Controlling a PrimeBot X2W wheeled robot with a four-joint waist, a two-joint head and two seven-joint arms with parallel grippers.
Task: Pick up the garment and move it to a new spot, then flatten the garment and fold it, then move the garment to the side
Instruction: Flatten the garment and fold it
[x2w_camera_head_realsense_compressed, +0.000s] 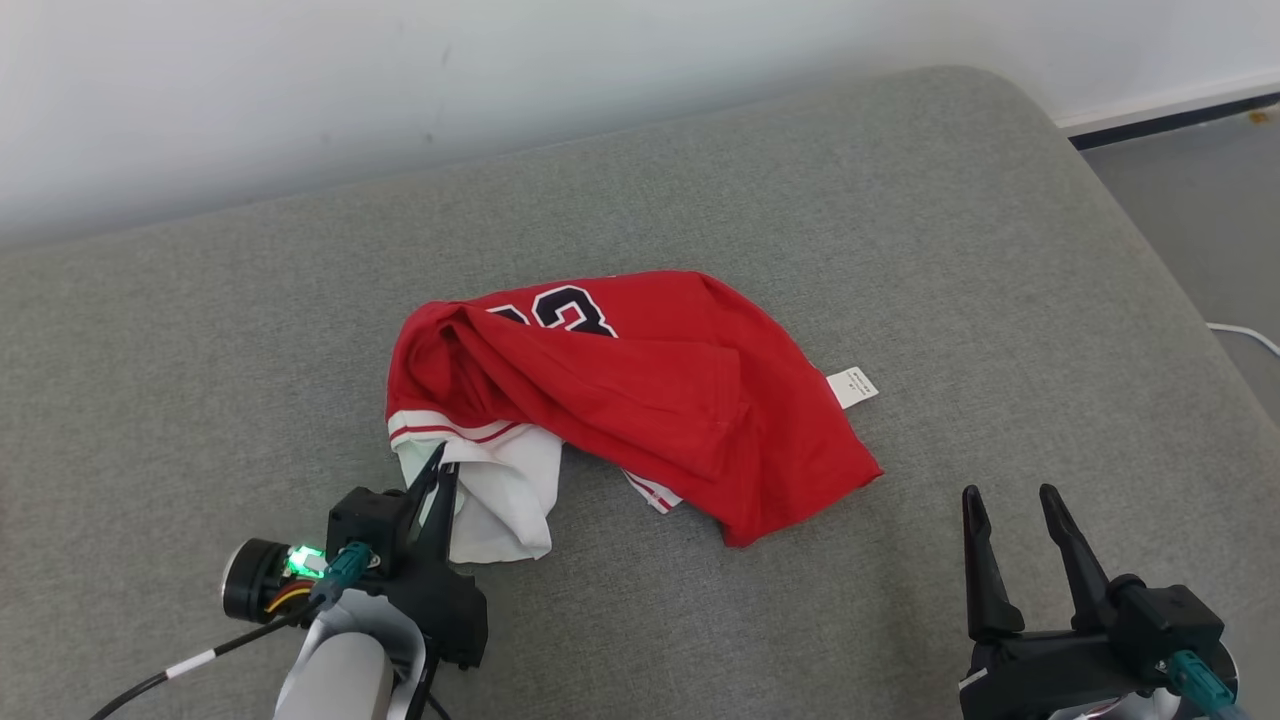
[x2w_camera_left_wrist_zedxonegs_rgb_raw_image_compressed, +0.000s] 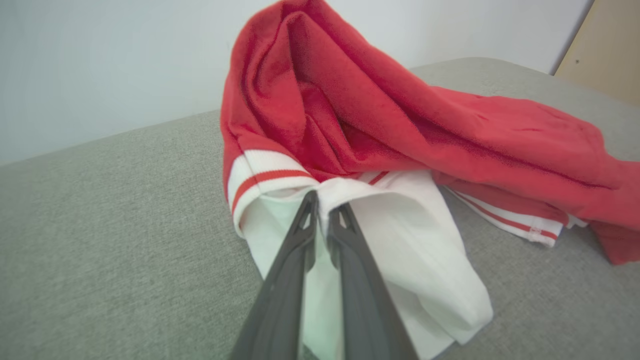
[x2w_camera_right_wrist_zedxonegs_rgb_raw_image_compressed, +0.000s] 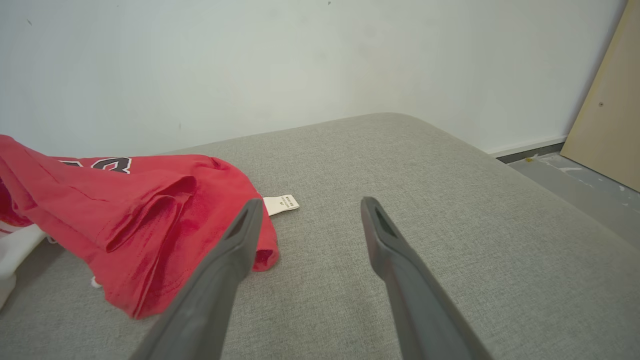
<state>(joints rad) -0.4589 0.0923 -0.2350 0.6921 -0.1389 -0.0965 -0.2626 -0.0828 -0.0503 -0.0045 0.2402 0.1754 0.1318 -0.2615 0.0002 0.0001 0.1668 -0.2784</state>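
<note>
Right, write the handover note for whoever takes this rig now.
Left gripper: shut on the garment, at its white part on the near edge.
Right gripper: open, holding nothing, over bare cushion, apart from the garment.
Garment: red, crumpled mid-cushion, label sticking out on its right.
Done: grip taken, garment not yet lifted.
Left: lift and move it, flatten, fold, move it aside.
</note>
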